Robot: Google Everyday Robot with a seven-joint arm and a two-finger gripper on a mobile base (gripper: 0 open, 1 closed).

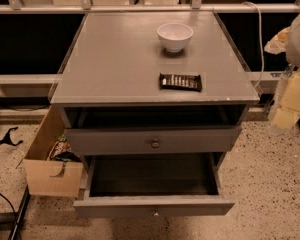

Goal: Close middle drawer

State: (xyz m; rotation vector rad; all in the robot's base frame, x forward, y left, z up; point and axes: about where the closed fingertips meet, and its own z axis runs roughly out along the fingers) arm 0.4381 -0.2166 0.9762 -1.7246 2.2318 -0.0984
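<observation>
The grey cabinet (115,59) fills the middle of the camera view, seen from above. The middle drawer (155,205) is pulled far out at the bottom. Its shallow front faces me with a small knob (155,214), and its dark inside (152,176) looks empty. Above it, the top drawer front (115,140) with a bigger knob (155,144) stands slightly out, with a dark gap over it. The lowest drawer is hidden under the open one. My gripper (290,101) is a pale blurred shape at the right edge, well to the right of the cabinet and touching nothing.
A white bowl (175,36) and a dark snack bar (180,82) lie on the cabinet top. A light cardboard box (50,176) with items inside stands against the cabinet's left side. A white cable (261,39) hangs at the back right. The floor is speckled (270,184).
</observation>
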